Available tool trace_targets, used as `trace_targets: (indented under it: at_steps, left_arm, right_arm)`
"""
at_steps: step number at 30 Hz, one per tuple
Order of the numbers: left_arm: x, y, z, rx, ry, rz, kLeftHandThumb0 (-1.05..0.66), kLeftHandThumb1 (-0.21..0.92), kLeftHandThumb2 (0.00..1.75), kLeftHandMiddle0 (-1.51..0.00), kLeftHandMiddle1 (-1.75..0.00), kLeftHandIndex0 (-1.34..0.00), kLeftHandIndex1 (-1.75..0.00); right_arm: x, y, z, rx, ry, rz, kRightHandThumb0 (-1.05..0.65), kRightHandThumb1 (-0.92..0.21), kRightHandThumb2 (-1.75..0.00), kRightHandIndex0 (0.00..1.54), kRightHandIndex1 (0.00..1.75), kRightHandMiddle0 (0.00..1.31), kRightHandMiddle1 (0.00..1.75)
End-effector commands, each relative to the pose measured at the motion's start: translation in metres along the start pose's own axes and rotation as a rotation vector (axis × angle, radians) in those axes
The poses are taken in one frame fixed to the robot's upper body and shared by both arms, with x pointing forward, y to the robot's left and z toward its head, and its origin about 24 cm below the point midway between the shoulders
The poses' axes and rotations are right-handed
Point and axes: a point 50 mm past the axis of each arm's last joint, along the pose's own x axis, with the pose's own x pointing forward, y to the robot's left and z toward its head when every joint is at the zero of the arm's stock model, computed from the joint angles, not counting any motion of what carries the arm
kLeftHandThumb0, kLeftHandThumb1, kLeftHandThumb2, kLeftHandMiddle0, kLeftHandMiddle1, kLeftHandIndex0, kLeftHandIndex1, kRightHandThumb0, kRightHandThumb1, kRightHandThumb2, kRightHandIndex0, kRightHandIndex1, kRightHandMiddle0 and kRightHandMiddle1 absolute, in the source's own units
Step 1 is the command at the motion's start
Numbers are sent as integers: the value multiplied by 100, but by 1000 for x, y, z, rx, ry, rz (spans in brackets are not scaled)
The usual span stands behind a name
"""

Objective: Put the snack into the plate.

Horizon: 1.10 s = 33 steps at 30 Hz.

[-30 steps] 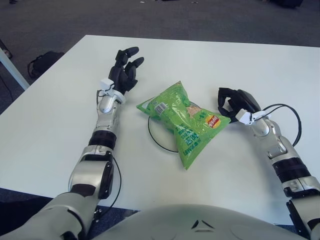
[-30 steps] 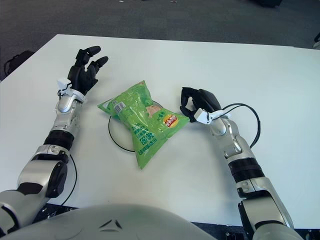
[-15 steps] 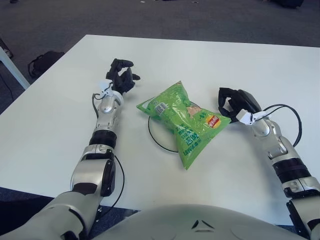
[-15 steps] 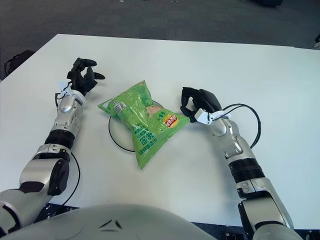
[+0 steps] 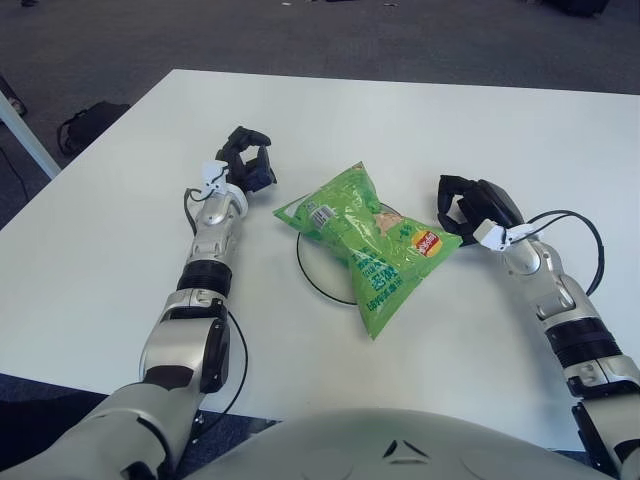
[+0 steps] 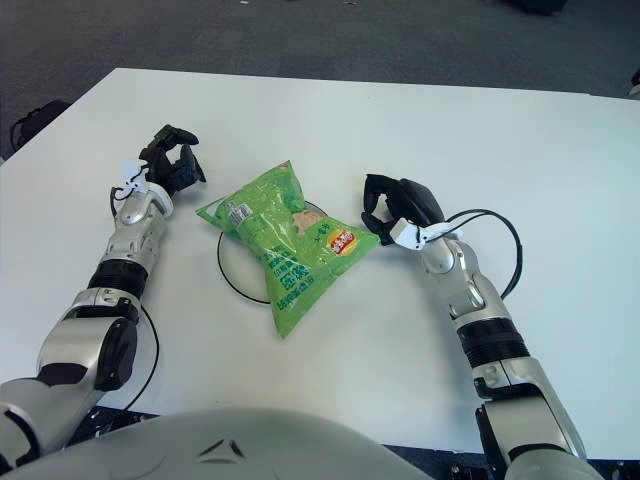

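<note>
White counter point(image 5: 120, 260) fills most of the frame, with dark carpet floor point(image 5: 330, 35) along the top edge. At the centre, a green snack bag point(image 5: 368, 242) lies across a white plate with a dark rim point(image 5: 303, 268); the bag covers most of the plate and its lower end reaches past the rim onto the counter. Left of the bag, the left hand point(image 5: 247, 165) has its fingers curled and holds nothing. Right of the bag, the right hand point(image 5: 474, 206) is just beside the bag's right corner, fingers curled downward, with nothing in them. A black cable point(image 5: 590, 235) loops near the right forearm.
</note>
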Motion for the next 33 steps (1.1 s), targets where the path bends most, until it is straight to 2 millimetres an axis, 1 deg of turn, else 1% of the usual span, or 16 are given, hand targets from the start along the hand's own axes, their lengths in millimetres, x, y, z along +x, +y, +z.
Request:
trace_targets:
  at_steps: [1, 6, 11, 13, 17, 22, 29, 33]
  left_arm:
    - [-4, 6, -5, 30, 32, 18, -48, 30, 133, -130, -175, -62, -175]
    - [-7, 7, -9, 43, 62, 17, -49, 29, 135, -130, -175, -64, -175]
    - [-15, 10, -16, 61, 84, 19, -49, 28, 136, -130, -175, -64, -175]
    - [-21, 12, -20, 80, 86, 11, -49, 28, 136, -130, -175, -65, -175]
    - [-28, 12, -26, 99, 83, -10, -49, 27, 137, -130, -175, -65, -175]
    - [-33, 12, -32, 102, 74, -32, -50, 27, 137, -130, -175, -65, -175]
    - [-37, 10, -35, 75, 54, -63, -50, 27, 137, -130, -175, -65, -175]
    - [-38, 9, -36, 58, 37, -78, -50, 27, 137, -131, -175, -65, -175]
  right_arm:
    - [-32, 47, -34, 47, 195, 192, -52, -24, -142, 127, 175, 68, 175]
    - [-33, 46, -35, 67, 202, 165, -52, -24, -141, 127, 175, 68, 175]
    - [-34, 43, -35, 153, 206, 33, -51, -26, -139, 127, 175, 66, 175]
    - [-35, 41, -35, 202, 212, -60, -50, -27, -138, 127, 175, 66, 175]
    - [-37, 38, -35, 310, 246, -217, -50, -29, -135, 126, 175, 64, 175]
    - [-38, 36, -37, 526, 324, -379, -49, -31, -133, 125, 175, 62, 175]
    - [-40, 33, -43, 769, 420, -499, -48, -33, -130, 127, 175, 61, 175]
    - [-40, 33, -42, 848, 438, -543, -48, -34, -129, 128, 175, 60, 175]
